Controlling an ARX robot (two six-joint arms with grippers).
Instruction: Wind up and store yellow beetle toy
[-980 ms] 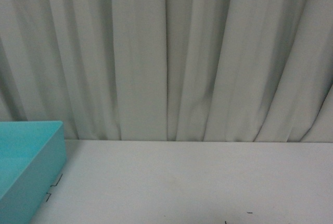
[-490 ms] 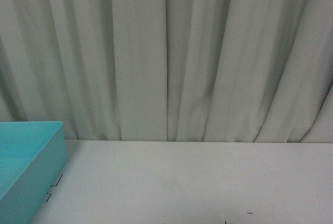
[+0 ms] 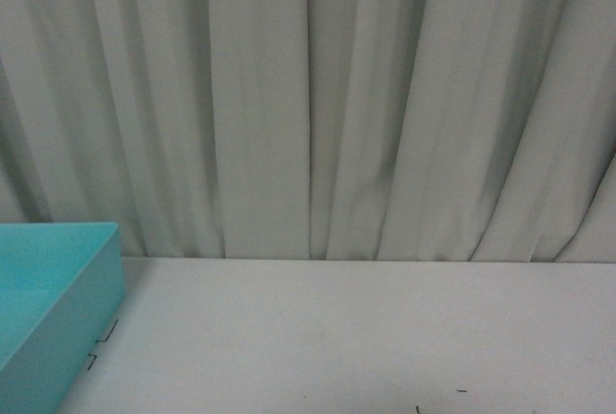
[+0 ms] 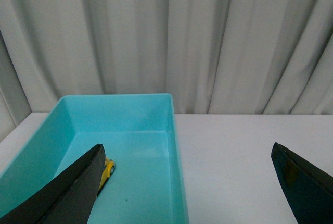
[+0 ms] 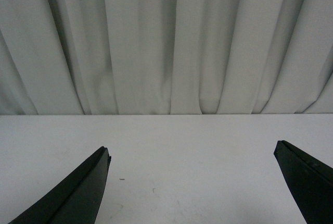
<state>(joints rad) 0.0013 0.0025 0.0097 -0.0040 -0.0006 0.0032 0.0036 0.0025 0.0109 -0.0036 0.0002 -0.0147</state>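
**Beetle in bin, both pincers empty**

In the left wrist view, the beetle (image 4: 107,171) is seen lying on the floor of the teal bin (image 4: 174,151), at the lower left of the frame, partly hidden behind one finger of the left pincer (image 4: 190,182). That pincer is spread wide and holds nothing. The right pincer (image 5: 192,182) is likewise wide and empty above the bare white table (image 5: 187,146). Storage is judged done. If the left arm is drawn back low, the bin wall could be clipped and the bin shifted. A wound beetle could also be sent rolling inside the bin.
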